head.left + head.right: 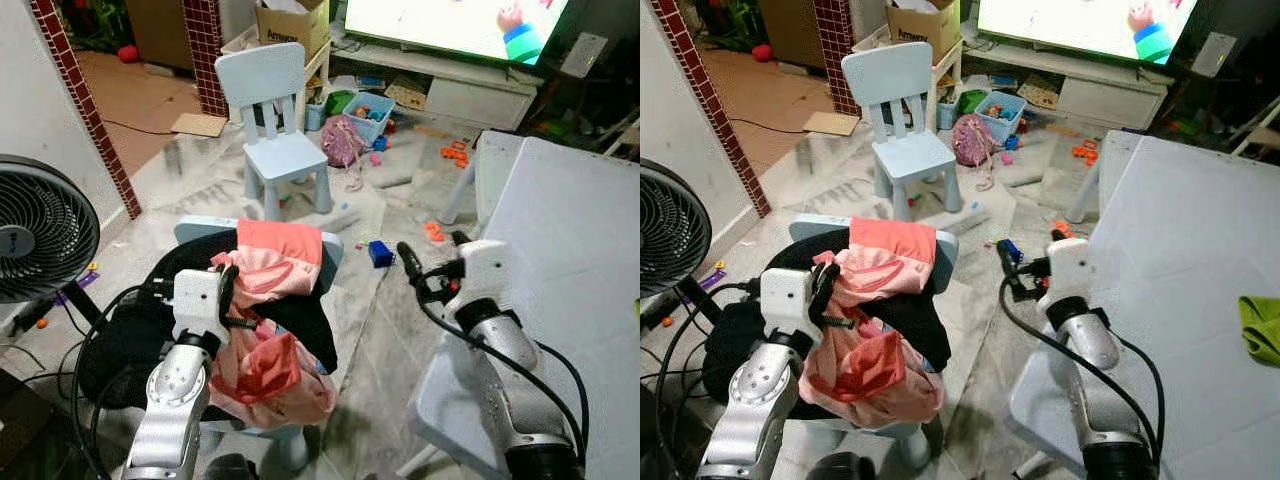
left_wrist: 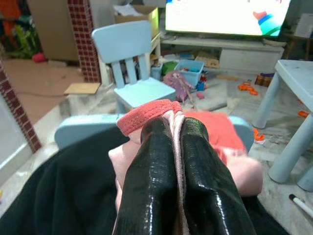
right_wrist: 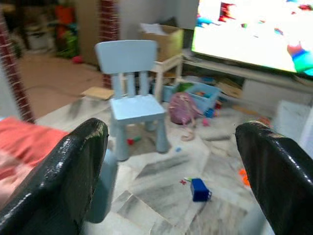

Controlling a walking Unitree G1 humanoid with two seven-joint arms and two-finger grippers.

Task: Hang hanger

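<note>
Gripping a fold of pink cloth, the left pincer (image 2: 168, 161) is seen closed, both black fingers (image 2: 146, 181) pressed together on the fabric. The pink garment (image 1: 268, 330) hangs bunched just below and around this pincer, over a black cloth (image 1: 130, 330) draped on the near blue chair (image 1: 330, 250). No hanger can be made out; if one is inside the bundle, it is hidden.

Handling, as judged: the garment is light, soft and limp, with a ribbed coral hem (image 2: 146, 113) directly above the fingertips. It will sag and slide, so a hold on the thicker hem or on any stiff hanger hook is preferred to loose cloth.

The right pincer (image 3: 171, 161) is held open and empty, well apart from the garment, beside the white surface (image 1: 580, 250). Ahead of it are noted a second blue chair (image 3: 134, 98), hard moulded plastic, and a small blue block (image 3: 199, 189) on the marbled floor (image 3: 161, 176).
</note>
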